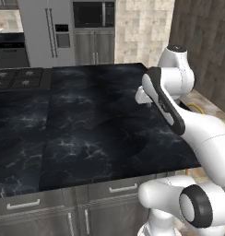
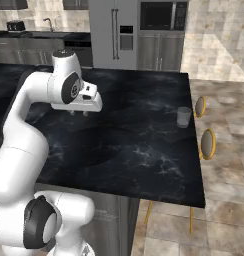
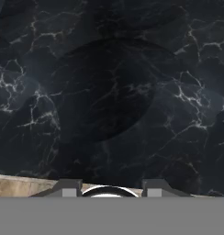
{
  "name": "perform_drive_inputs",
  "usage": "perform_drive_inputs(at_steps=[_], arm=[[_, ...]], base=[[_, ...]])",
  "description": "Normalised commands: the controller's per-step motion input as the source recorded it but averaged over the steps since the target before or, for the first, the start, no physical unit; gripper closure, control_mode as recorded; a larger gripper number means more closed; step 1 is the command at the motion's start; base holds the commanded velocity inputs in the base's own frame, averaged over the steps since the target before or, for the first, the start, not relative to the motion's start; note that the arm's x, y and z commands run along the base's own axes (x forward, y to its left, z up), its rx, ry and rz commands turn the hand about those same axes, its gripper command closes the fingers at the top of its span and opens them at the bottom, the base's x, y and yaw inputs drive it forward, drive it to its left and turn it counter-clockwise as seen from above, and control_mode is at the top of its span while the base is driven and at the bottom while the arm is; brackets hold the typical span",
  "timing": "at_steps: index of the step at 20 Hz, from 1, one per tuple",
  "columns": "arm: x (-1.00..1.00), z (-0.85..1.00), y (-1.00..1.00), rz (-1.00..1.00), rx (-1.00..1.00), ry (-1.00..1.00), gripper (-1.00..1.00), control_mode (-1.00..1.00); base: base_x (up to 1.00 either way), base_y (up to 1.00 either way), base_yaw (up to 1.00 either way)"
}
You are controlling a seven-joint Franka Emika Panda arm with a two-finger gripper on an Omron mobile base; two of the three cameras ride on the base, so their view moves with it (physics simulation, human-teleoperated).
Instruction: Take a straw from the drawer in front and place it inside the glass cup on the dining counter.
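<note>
While the gripper (image 2: 78,113) hovers above the dining counter (image 2: 139,145), its jaws stand apart, holding nothing. Glass cup (image 2: 183,117) sits near the counter's right edge.

A tall stainless-steel refrigerator (image 2: 115,31) stood at the back wall, a black built-in oven (image 2: 162,16) just beside it over grey cabinet doors (image 2: 158,51). A black gas cooktop (image 1: 20,77) sat far left. Two round yellow-rimmed stools (image 2: 207,144) stood on beige floor tiles (image 2: 229,190).
</note>
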Motion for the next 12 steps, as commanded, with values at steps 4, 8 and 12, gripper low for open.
perform_drive_inputs(at_steps=[4, 8, 12], arm=[[0.0, 0.0, 0.0, 0.0, 0.0, 0.0, -1.0, 1.0], [0.0, 0.0, 0.0, 0.0, 0.0, 0.0, -1.0, 1.0], [0.0, 0.0, 0.0, 0.0, 0.0, 0.0, -1.0, 1.0]], base=[[0.0, 0.0, 0.0], [-0.18, 0.0, 0.02], [-0.57, 0.0, 0.09]])
